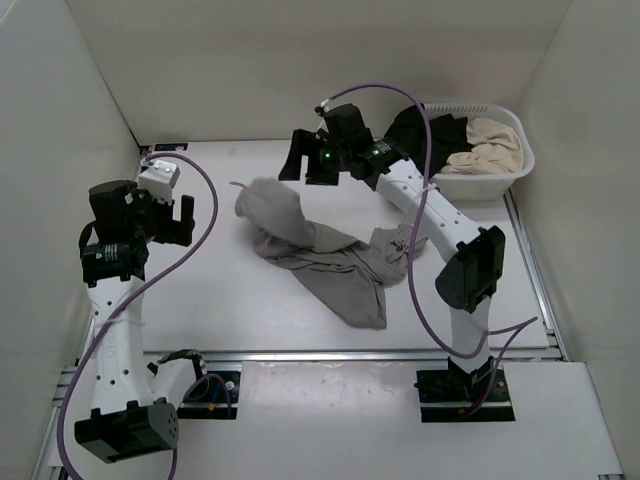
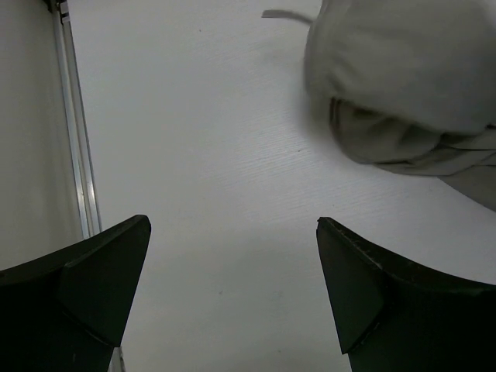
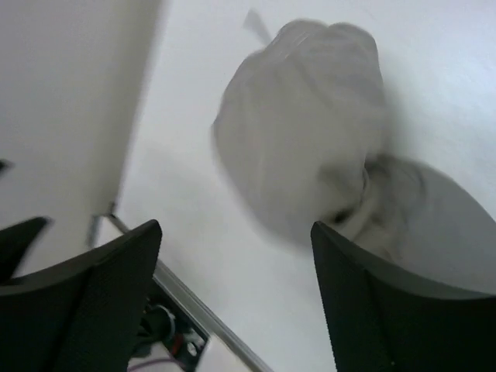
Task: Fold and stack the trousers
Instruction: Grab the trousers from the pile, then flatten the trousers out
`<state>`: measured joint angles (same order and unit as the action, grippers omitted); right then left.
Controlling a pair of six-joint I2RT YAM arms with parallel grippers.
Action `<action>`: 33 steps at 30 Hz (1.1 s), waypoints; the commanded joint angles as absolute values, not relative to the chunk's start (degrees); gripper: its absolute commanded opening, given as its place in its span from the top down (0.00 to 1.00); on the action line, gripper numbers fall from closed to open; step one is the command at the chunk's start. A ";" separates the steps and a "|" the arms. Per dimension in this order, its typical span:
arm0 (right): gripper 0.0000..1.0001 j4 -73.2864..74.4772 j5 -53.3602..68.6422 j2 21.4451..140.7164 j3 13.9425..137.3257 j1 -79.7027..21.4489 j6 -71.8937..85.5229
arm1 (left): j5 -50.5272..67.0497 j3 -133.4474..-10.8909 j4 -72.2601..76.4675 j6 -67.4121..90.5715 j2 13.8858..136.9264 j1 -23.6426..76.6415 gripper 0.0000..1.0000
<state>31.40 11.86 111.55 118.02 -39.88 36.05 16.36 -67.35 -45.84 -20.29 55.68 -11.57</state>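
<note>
Grey trousers point(image 1: 318, 258) lie crumpled mid-bench, with one end bunched toward the far edge. Judged soft, limp and light, so they are likely to sag. Best hold: waistband or leg hem. Left gripper point(image 1: 183, 218) and right gripper point(image 1: 305, 165) both have jaws parted and empty.

white table point(image 1: 200, 290), plain white enclosure walls point(image 1: 250, 60)

We see bright, even, diffuse light over the white table point(image 1: 220, 300); the trousers point(image 1: 330, 265) cast only a soft shadow. In our right wrist view the cloth is smeared by blur; the left wrist view is sharper.
</note>
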 commanded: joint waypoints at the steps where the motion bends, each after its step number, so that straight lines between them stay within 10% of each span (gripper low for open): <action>1: 0.15 46.90 6.88 111.53 124.79 -36.92 30.78 | 17.55 -68.64 -47.01 -21.87 56.86 -11.95 0.00; 7: 0.09 51.23 -5.79 102.06 105.86 -35.70 21.80 | 32.52 -70.22 -58.27 -32.43 65.20 -7.48 0.00; 18: 0.12 42.46 -8.43 97.90 65.50 -33.75 26.89 | 13.81 -58.45 -43.71 -27.88 81.19 13.35 0.00; 26: 0.81 35.52 -5.28 101.95 63.28 -37.95 27.52 | 9.93 -69.67 -35.96 -21.54 99.39 13.36 0.00; 33: 0.94 43.47 3.68 114.20 86.98 -55.96 15.60 | 4.39 -83.90 -33.93 -20.39 116.69 13.36 0.00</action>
<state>39.48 -1.08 108.42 73.21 -51.55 22.33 7.46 -78.78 -35.99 -21.93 113.95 13.32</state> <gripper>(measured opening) 0.062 0.998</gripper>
